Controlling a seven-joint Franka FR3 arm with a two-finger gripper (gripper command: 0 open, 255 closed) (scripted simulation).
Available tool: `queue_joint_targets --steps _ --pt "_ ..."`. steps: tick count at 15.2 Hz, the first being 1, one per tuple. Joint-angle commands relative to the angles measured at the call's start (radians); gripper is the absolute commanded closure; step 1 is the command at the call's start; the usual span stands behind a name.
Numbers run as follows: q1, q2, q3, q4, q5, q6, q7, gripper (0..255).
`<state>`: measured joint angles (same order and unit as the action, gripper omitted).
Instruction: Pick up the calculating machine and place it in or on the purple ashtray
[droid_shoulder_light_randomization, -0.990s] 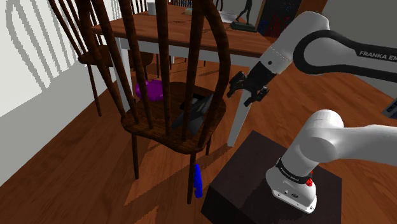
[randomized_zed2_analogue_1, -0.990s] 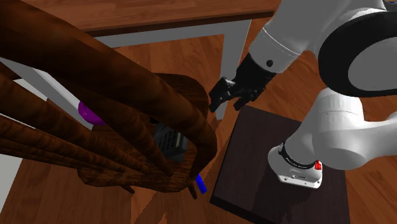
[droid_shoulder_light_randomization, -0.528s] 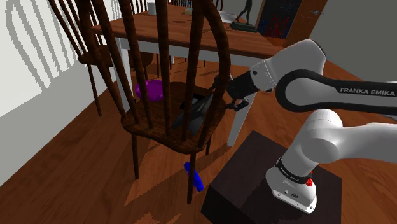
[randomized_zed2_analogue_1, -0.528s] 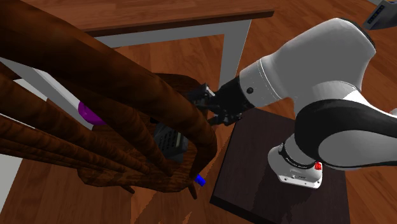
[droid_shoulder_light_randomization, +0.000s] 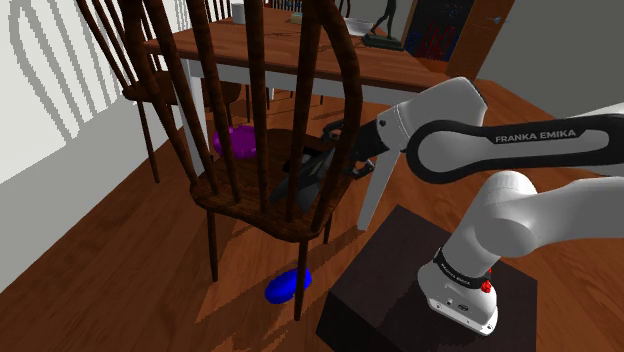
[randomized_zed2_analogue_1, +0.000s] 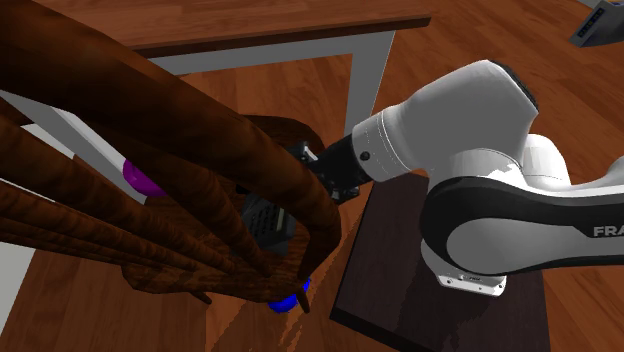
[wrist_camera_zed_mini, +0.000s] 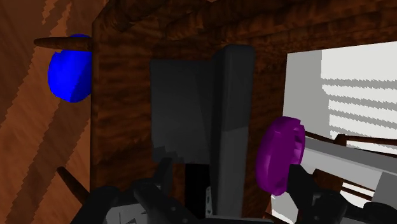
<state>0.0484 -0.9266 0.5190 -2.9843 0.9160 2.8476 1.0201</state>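
Jaws stand open: the two black fingers (wrist_camera_zed_mini: 308, 191) are spread apart and grasp nothing. They reach in low over the near edge of the wooden chair seat (droid_shoulder_light_randomization: 250, 205). The near end of the calculating machine (wrist_camera_zed_mini: 191, 114) lies just ahead of and between them. I cannot tell whether either finger touches it.

The machine is a dark grey body with a lighter grey part along one side. It lies flat on the seat, toward the shoulder view's right. The purple ashtray (droid_shoulder_light_randomization: 236, 140) sits farther off, at the seat's far left edge in that view, beside the machine.

The curved chair back (droid_shoulder_light_randomization: 340, 70) crosses in front of the black gripper. A blue thing (droid_shoulder_light_randomization: 288, 285) lies on the wooden floor (droid_shoulder_light_randomization: 120, 260) under the chair, near the dark stand (droid_shoulder_light_randomization: 400, 270). Beyond the chair stands a brown-topped desk (droid_shoulder_light_randomization: 300, 50) with white legs.
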Motion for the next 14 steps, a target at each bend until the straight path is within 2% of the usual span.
queue_joint_targets --steps 1,6,7,14 --pt "0.003 0.01 0.0 0.0 0.005 0.011 -0.004 0" --pt "0.003 0.01 0.0 0.0 0.005 0.011 -0.004 0" --pt "0.003 0.01 0.0 0.0 0.005 0.011 -0.004 255" --pt "0.003 0.01 0.0 0.0 0.005 0.011 -0.004 255"
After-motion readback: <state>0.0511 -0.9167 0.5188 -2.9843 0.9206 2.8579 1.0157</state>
